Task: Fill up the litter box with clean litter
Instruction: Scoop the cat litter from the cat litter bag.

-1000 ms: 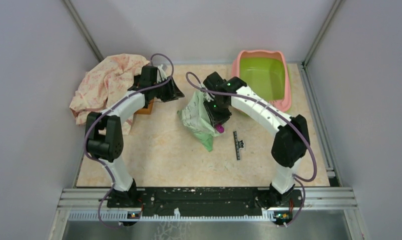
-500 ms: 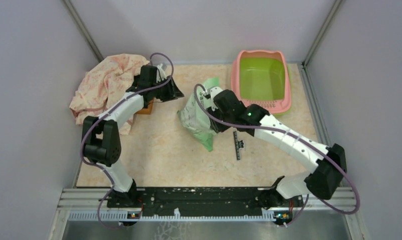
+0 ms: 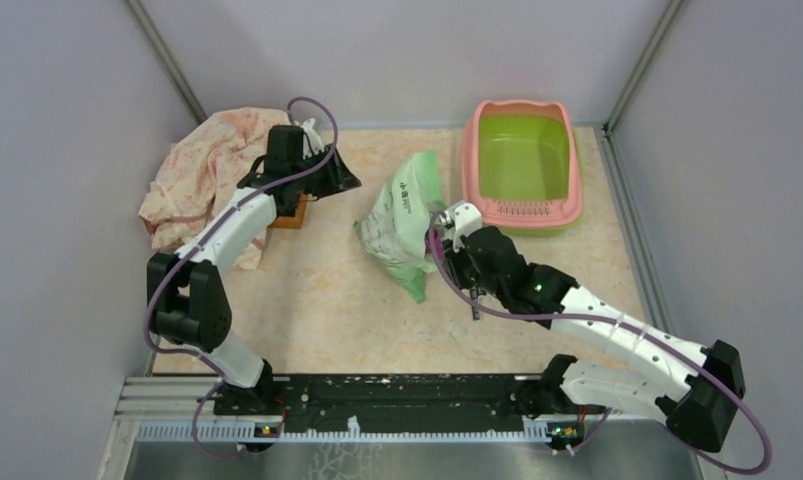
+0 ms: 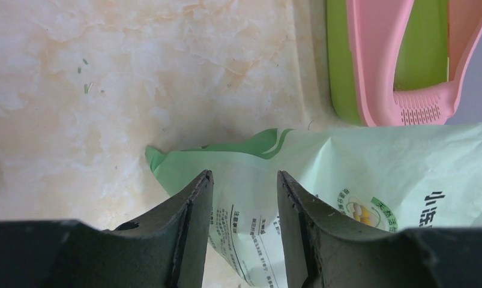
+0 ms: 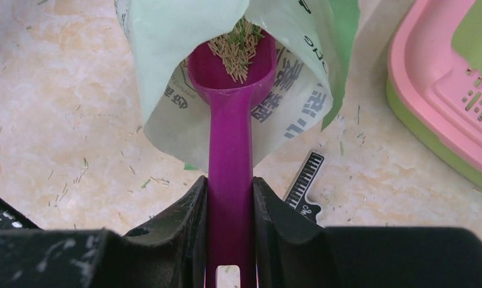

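Observation:
The litter box (image 3: pixel 573 160), with a pink rim and a lime-green basin, stands at the back right with no litter showing in it. It also shows in the left wrist view (image 4: pixel 373 54) and the right wrist view (image 5: pixel 427 90). A light green printed bag (image 3: pixel 402 215) lies mid-table with its mouth open toward my right gripper. My right gripper (image 5: pixel 230 183) is shut on the handle of a purple scoop (image 5: pixel 229 138). The scoop's bowl sits at the bag's mouth and holds a small heap of clean litter (image 5: pixel 235 48). My left gripper (image 4: pixel 244 177) is open and empty, just left of the bag (image 4: pixel 346 174).
A pink floral cloth (image 3: pixel 212 165) lies at the back left, with a small brown wooden tray (image 3: pixel 293 216) beside it under the left arm. A black ruler-like tag (image 5: pixel 306 180) lies on the table right of the scoop. Stray litter bits dot the table. Walls enclose three sides.
My right arm has drawn back toward the near edge and pulled the scoop out to the bag's mouth. The bag now lies uncovered. My left gripper has risen a little.

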Robot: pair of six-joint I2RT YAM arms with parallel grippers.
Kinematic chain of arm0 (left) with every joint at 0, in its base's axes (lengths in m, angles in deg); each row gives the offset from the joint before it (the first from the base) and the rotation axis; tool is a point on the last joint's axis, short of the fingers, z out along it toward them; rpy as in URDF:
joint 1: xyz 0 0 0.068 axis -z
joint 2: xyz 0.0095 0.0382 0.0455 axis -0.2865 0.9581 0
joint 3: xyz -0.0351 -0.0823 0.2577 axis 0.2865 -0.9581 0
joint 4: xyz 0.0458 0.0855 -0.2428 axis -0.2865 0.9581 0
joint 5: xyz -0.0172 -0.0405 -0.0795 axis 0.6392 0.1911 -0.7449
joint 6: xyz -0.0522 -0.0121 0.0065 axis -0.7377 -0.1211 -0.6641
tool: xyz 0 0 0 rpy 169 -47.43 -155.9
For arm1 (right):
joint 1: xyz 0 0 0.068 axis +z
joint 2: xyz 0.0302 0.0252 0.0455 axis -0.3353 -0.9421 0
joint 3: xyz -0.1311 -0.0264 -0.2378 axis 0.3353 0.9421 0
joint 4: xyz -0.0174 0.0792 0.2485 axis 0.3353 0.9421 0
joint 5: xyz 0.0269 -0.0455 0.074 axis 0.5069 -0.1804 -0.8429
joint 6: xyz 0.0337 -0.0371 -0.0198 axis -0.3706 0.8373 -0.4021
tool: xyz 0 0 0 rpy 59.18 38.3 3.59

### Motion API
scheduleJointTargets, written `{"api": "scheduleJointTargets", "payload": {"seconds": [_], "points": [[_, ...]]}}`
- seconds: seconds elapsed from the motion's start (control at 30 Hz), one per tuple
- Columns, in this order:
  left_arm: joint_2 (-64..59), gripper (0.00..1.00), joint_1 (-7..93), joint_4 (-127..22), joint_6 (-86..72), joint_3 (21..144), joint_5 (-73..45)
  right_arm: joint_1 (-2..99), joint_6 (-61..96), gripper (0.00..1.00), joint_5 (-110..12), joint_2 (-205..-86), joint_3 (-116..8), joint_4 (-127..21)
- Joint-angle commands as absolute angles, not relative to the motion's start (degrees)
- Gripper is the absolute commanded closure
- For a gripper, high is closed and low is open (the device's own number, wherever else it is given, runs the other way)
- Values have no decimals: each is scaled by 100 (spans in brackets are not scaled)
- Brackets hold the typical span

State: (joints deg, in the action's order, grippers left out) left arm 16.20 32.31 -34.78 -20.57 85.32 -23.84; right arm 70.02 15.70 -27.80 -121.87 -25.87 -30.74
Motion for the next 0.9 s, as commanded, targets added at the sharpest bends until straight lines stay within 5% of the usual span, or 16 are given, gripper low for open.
{"api": "scheduleJointTargets", "payload": {"seconds": [0.0, 0.87], "points": [[1301, 51, 3264, -3333, -1955, 8447, -2271, 7119, 1699, 100, -2452, -11688, -2198, -3977], [1065, 50, 3261, -2825, -1968, 8894, -2470, 7918, 1831, 100, -692, -9943, -803, -5281]]}}
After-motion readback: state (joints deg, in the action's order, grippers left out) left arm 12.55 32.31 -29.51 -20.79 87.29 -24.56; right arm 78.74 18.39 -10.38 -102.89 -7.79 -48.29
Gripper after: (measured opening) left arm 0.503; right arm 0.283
